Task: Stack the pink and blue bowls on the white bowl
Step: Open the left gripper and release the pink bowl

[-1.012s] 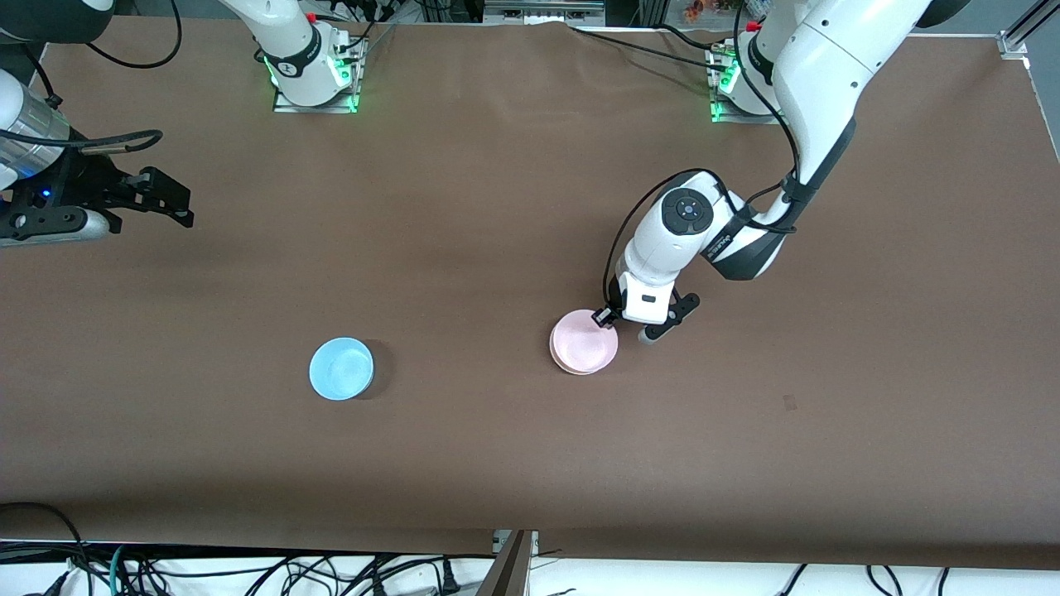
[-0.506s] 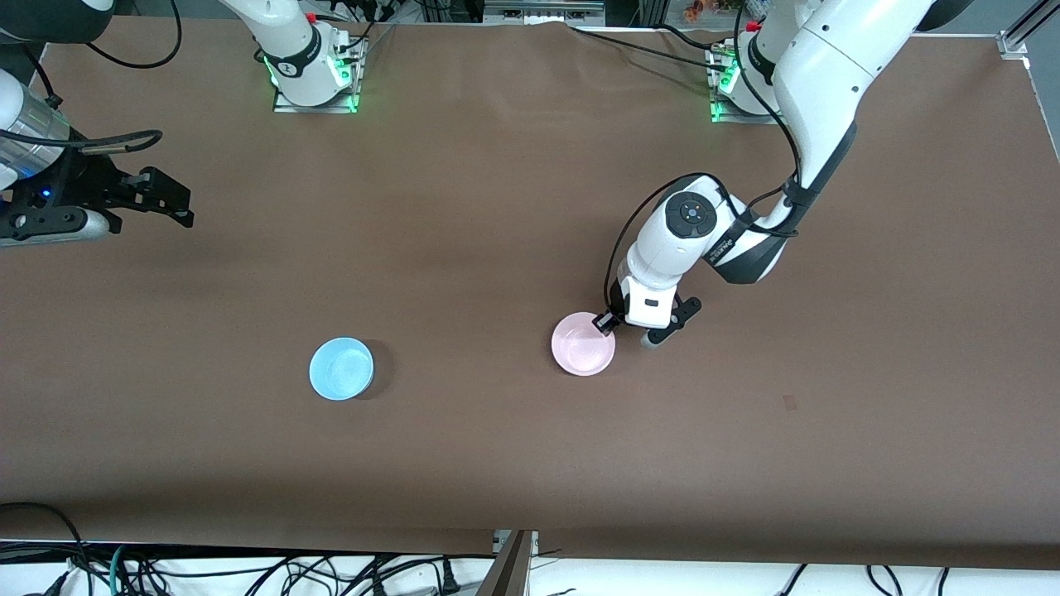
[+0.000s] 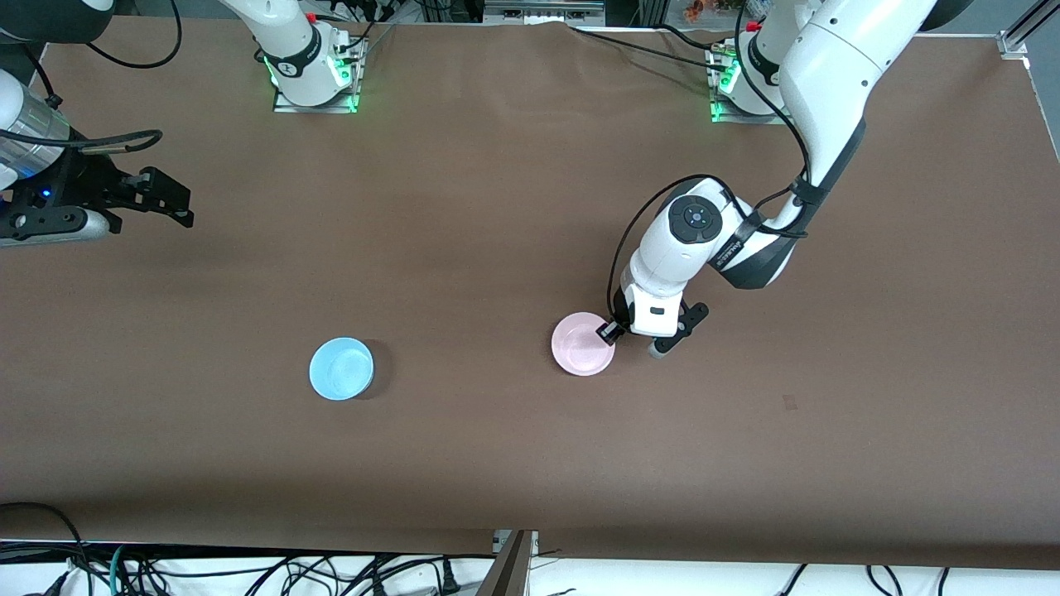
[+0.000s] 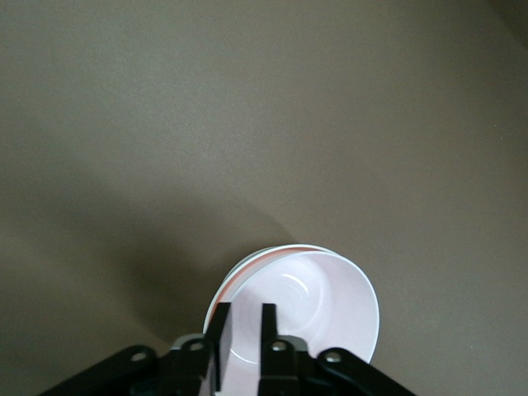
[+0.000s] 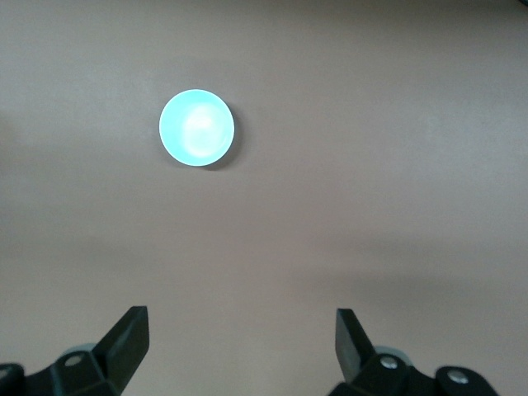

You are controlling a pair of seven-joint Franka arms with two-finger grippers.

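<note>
Under left gripper (image 3: pixel 610 333): pink bowl (image 3: pixel 581 352) (rim between narrowly parted fingers) | grip unclear

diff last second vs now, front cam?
The pink bowl, offset on the white bowl a second ago, now sits squarely nested in it. The left gripper stays at the pink bowl's rim; its wrist has shifted slightly toward the front camera. The blue bowl and the waiting right gripper, fingers open, are unchanged.

From my remote seat I see a wide table under a matte brown paper-like cover (image 3: pixel 464 207), evenly lit. Tangled black cables (image 3: pixel 248 571) lie along its near edge; silver aluminium framing (image 3: pixel 1017 37) stands at one corner.
</note>
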